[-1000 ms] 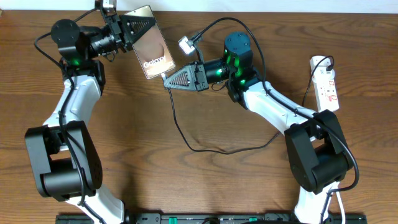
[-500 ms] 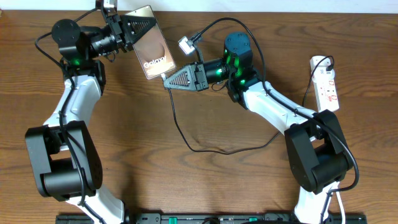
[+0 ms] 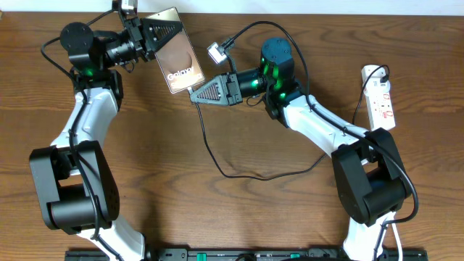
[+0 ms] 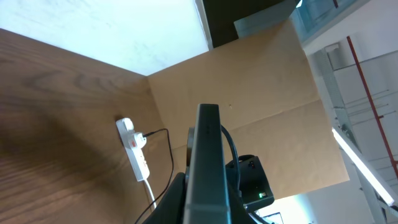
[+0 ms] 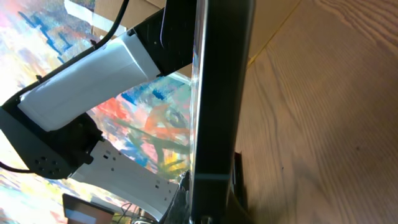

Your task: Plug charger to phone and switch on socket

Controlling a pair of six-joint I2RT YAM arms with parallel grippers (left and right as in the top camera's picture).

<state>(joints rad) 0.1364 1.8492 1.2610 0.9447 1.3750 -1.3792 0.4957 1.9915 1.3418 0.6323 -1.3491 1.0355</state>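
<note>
Left fingers [image 3: 168, 27] were clamped on the phone [image 3: 177, 54] at 11 o'clock, right fingers [image 3: 197, 94] pinched shut on the charger [image 3: 203, 134] tip at its lower edge, socket [image 3: 381, 98] at 3 o'clock; any tilt mismatch could've jammed the connector or twisted the phone loose.

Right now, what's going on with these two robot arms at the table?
The left gripper holds the phone by its top end. The right gripper, shut on the connector end of the charger, has it at the phone's lower edge; whether it is plugged in can't be seen. The socket lies at the far right, untouched.
</note>
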